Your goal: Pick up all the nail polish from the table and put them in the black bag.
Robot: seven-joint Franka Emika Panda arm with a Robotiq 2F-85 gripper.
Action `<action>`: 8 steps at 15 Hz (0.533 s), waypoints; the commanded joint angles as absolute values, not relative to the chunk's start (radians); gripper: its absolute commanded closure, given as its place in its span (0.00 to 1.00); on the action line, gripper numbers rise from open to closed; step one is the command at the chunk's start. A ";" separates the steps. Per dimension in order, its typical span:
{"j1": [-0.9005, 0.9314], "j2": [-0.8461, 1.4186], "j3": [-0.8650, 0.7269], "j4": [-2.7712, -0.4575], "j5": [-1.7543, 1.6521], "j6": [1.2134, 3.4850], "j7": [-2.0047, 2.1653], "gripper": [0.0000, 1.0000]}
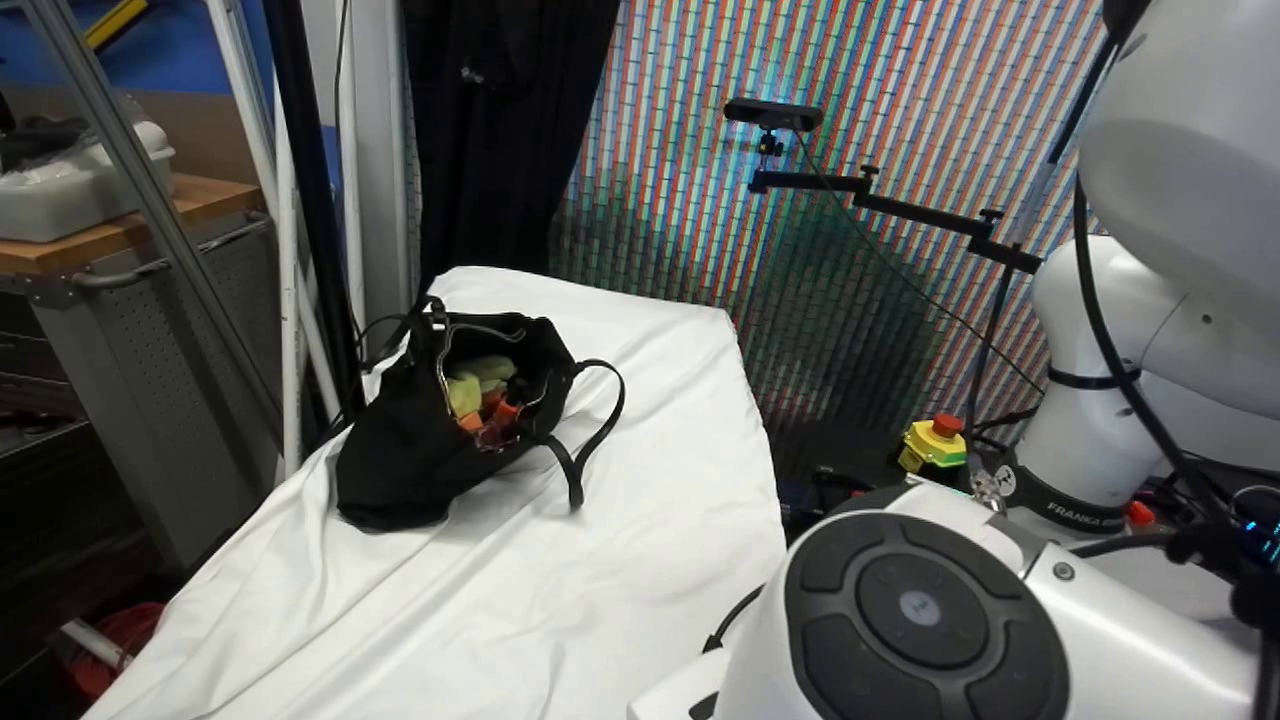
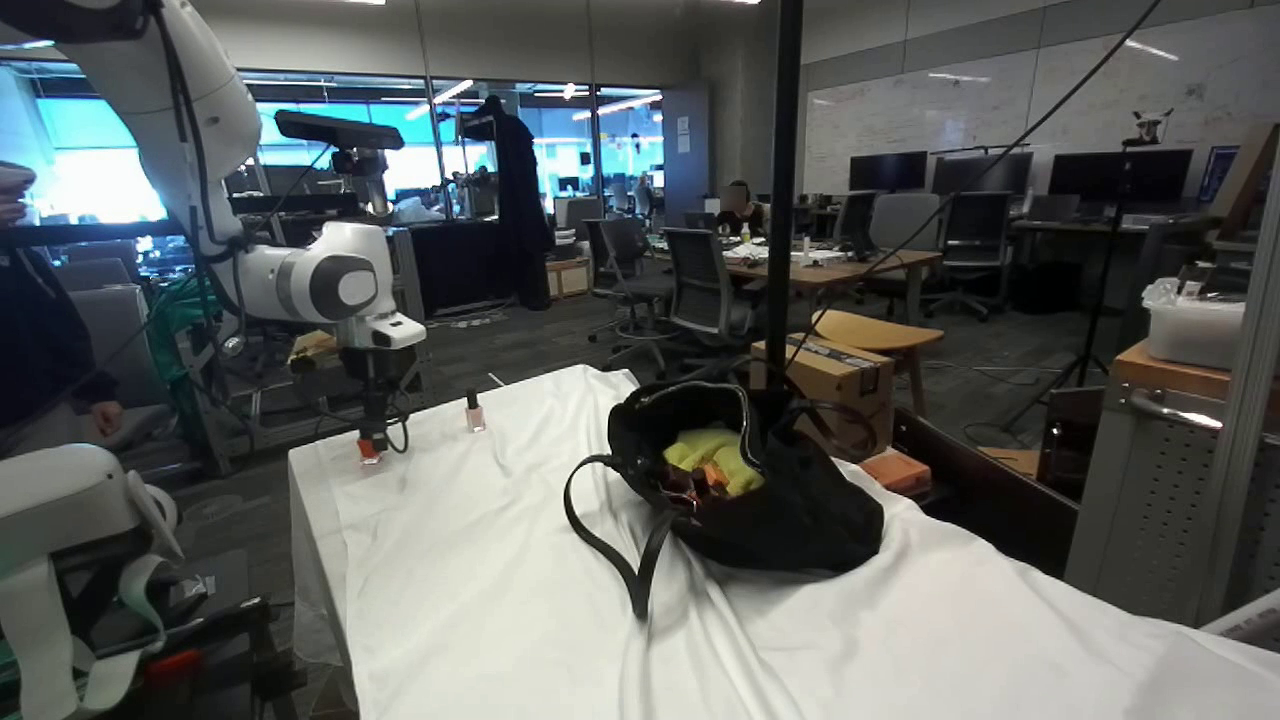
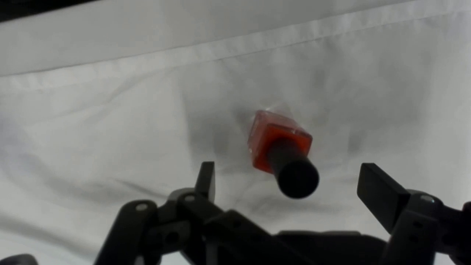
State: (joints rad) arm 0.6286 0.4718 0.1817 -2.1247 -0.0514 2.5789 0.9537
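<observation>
Under my gripper (image 3: 289, 177) in the wrist view stands a red nail polish bottle (image 3: 262, 156) with a black cap, on the white-draped table (image 3: 110, 147). The fingers are spread wide, one on each side of the cap and apart from it. An exterior view has the gripper (image 2: 373, 410) pointing down over that red bottle (image 2: 370, 453) near the table's end. A pale pink nail polish (image 2: 476, 415) stands upright farther along. The black bag (image 1: 400, 460) lies gaping in both exterior views, with yellow-green cloth (image 2: 715, 450) and red-orange items (image 1: 500, 412) inside.
A loop handle (image 2: 600, 540) of the bag sprawls over the cloth towards the table's middle. The table edge (image 3: 220, 55) runs close beyond the red bottle. A camera on a bracket (image 1: 770, 115) stands past the table, and a person (image 2: 50, 330) is at one side.
</observation>
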 commanded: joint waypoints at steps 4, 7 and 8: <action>0.674 0.476 0.150 -2.098 -0.080 2.569 1.027 0.00; 0.678 0.474 0.153 -2.102 -0.080 2.563 1.031 0.00; 0.678 0.474 0.156 -2.104 -0.078 2.562 1.029 0.00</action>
State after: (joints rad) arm 0.6553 0.4726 0.1684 -2.1178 -0.0594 2.5763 0.9984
